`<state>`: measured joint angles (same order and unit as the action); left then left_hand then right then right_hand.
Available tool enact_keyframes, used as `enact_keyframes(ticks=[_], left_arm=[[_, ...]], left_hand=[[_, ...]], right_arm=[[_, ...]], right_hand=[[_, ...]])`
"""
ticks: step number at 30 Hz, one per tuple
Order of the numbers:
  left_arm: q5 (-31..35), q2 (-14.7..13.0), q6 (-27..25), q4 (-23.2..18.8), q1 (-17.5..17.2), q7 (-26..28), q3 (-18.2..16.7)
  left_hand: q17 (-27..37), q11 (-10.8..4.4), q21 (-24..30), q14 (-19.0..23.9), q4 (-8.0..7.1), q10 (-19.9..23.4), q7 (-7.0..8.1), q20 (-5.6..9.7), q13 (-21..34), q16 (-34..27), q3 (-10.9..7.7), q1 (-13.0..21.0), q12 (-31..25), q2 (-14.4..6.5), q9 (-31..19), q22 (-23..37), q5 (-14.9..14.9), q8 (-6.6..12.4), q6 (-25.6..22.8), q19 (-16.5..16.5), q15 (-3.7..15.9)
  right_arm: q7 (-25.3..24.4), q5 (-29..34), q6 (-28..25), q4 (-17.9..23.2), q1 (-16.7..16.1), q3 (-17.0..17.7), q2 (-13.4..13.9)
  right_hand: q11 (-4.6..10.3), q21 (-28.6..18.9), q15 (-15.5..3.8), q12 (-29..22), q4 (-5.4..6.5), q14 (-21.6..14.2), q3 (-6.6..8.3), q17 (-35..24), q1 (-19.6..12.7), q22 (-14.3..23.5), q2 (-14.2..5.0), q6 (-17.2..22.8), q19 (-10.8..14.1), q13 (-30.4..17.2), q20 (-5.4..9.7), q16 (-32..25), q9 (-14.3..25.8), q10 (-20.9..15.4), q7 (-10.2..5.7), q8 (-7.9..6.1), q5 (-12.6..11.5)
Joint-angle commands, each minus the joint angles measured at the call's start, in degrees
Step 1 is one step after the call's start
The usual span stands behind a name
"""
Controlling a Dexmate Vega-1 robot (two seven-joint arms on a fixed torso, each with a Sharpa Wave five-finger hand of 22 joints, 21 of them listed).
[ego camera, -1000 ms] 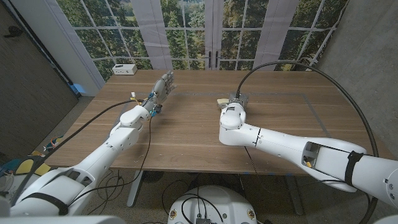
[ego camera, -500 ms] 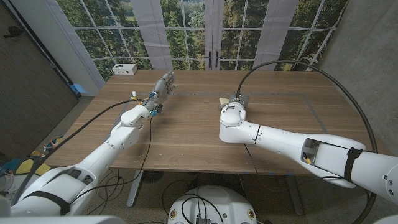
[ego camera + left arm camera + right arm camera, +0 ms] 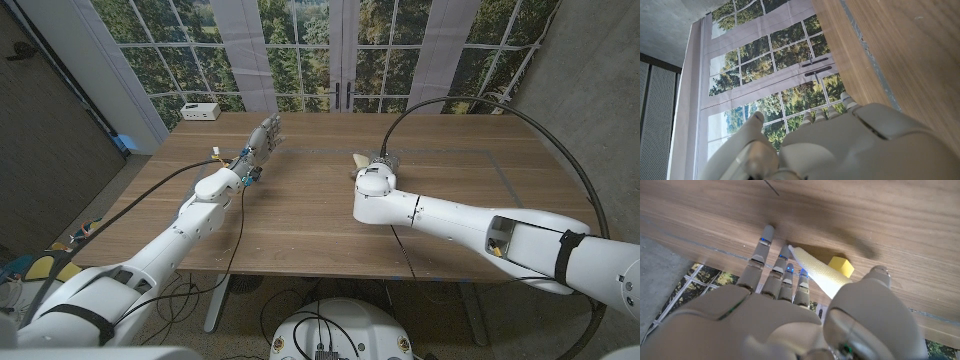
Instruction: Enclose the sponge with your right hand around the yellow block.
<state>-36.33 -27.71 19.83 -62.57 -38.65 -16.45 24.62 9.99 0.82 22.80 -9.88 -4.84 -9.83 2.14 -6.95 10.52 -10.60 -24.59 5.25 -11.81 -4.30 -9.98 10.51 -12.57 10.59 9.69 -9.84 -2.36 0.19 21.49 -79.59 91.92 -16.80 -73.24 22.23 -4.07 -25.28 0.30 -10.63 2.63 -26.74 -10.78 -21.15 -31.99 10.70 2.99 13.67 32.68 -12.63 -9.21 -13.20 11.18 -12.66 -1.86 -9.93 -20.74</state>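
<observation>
A thin pale sponge (image 3: pixel 815 271) runs slantwise between the fingers (image 3: pixel 774 265) and thumb of my right hand (image 3: pixel 805 305), which grips it just above the wood. The small yellow block (image 3: pixel 841 266) sits on the table right behind the sponge, touching or nearly touching it. From the head camera, the right hand (image 3: pixel 381 160) is mostly hidden behind its own wrist at the table's middle, with a pale end of the sponge (image 3: pixel 358 160) poking out to its left. My left hand (image 3: pixel 264 136) stands at the far left of the table, fingers straight and apart, holding nothing.
A white box (image 3: pixel 200 111) sits at the table's (image 3: pixel 300 215) far left corner. A black cable (image 3: pixel 470 103) arcs over the right side to the right wrist. A taped line (image 3: pixel 505 180) marks the wood on the right. Windows stand behind the table.
The right forearm has swung a little forward and flatter over the table. The sponge's visible end has tipped up from lying flat. The left arm has not moved.
</observation>
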Motion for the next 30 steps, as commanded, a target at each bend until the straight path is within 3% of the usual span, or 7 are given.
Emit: enact_keyframes(ticks=[1, 4, 9, 14, 19, 23, 30], left_arm=[[0.07, 0.71, 0.2, 2.41, 1.46, -1.01, 0.37], [0.38, 0.65, 0.31, 2.59, 1.61, -0.91, 0.45], [0.65, 0.57, 0.46, 2.85, 1.83, -1.13, 0.59], [0.61, 0.45, 0.24, 2.61, 1.68, -0.94, 0.52], [0.73, 0.45, 0.56, 2.87, 1.84, -1.13, 0.54], [0.4, 0.56, 0.56, 2.78, 1.69, -1.3, 0.42], [0.43, 0.84, 1.84, 3.65, 2.2, -2.63, 0.51]], left_hand=[[0.11, 0.05, -0.3, -9.24, 0.12, -9.07, 0.17, -0.11, 0.16, 0.11, 0.14, 0.66, 0.26, -0.18, -0.12, 0.22, -0.21, -0.13, 3.56, -0.86, -0.23], [0.1, 0.07, -0.4, -9.29, 0.18, -9.11, 0.21, -0.17, 0.16, 0.13, 0.13, 0.74, 0.27, -0.19, -0.12, 0.22, -0.21, -0.14, 3.6, -0.97, -0.27], [0.09, 0.03, -0.48, -9.39, 0.31, -9.13, 0.35, -0.08, 0.16, 0.18, 0.16, 0.86, 0.27, -0.1, -0.12, 0.21, -0.2, -0.21, 3.8, -0.96, -0.29], [0.06, 0.03, -0.69, -9.76, 0.63, -9.42, 0.5, -0.05, 0.17, 0.31, 0.23, 1.12, 0.37, 0.2, -0.12, 0.19, -0.16, -0.25, 4.03, -1.15, -0.36], [0.05, 0.1, -0.79, -9.75, 0.84, -9.57, 0.68, -0.05, 0.17, 0.29, 0.29, 1.29, 0.41, 0.39, -0.12, 0.19, -0.15, -0.26, 4.14, -1.18, -0.34], [0.04, 0.1, -0.84, -9.77, 0.94, -9.56, 0.76, -0.05, 0.17, 0.29, 0.32, 1.38, 0.39, 0.48, -0.12, 0.2, -0.14, -0.25, 4.15, -1.2, -0.35], [0.04, 0.1, -0.9, -9.7, 1.09, -9.57, 0.83, -0.1, 0.17, 0.24, 0.38, 1.49, 0.38, 0.6, -0.12, 0.21, -0.14, -0.22, 4.17, -1.14, -0.39]], right_arm=[[-7.35, -11.51, 5.56, 7.09, -3.15, 6.79, 4.21], [-13.38, -12.67, 10.44, 10.06, -8.67, 12.98, 5.08], [-17.38, -13.08, 15.28, 12.14, -11.59, 15.8, 6.13], [-28.06, -13.08, 24.22, 12.43, -19.05, 22.55, 4.31], [-25.53, -13.6, 21.5, 11.64, -17.45, 21.79, 4.17], [-34.54, -11.06, 22.06, 7.97, -20.08, 23.78, -0.39], [-33.2, -7.05, 16.13, 4.16, -15.79, 17.79, -0.51]], right_hand=[[-0.6, 1.02, 1.09, 0.39, 0.31, 2.37, -1.57, -0.36, 0.54, 0.09, 0.47, -5.34, -1.31, -0.15, -0.39, 0.8, 0.21, 4.05, 0.4, 0.11, -0.84], [-0.84, 1.25, 1.33, 0.01, 0.51, 2.62, -2.2, -0.34, 0.96, 0.08, 0.8, -3.27, -1.42, -0.14, -0.56, 0.81, 0.25, 4.29, 0.29, -1.13, -0.99], [-1.0, 1.37, 1.29, -0.72, 1.03, 1.6, -3.01, -0.3, 1.62, 0.1, 0.62, 0.81, -0.9, -0.11, -0.83, 0.27, 0.26, 3.4, 0.38, -2.65, -1.33], [-0.88, 1.53, 1.01, -2.84, 1.32, -1.08, -3.82, 0.08, 1.19, 0.11, -0.28, 7.12, 0.32, -0.03, -1.01, -0.79, 0.19, -2.65, 0.8, -4.33, -1.98], [-0.55, 1.45, 0.64, -3.93, 1.32, -4.31, -3.87, 0.22, -0.17, 0.14, -2.03, 14.41, 1.87, 0.06, -0.62, -2.08, 0.16, -7.13, 0.16, -6.24, -2.59], [-0.34, 1.55, 0.48, -4.22, 1.28, -5.22, -3.35, 0.15, -1.27, 0.16, -3.8, 17.52, 2.18, 0.1, -0.39, -2.52, 0.12, -8.8, -0.09, -6.96, -2.94], [0.85, 1.4, -0.85, -4.29, 0.07, -7.75, -2.3, 0.36, -5.11, 0.21, -6.31, 21.27, 3.56, 0.22, 0.86, -3.42, -0.03, -11.16, -0.55, -7.25, -3.43]])
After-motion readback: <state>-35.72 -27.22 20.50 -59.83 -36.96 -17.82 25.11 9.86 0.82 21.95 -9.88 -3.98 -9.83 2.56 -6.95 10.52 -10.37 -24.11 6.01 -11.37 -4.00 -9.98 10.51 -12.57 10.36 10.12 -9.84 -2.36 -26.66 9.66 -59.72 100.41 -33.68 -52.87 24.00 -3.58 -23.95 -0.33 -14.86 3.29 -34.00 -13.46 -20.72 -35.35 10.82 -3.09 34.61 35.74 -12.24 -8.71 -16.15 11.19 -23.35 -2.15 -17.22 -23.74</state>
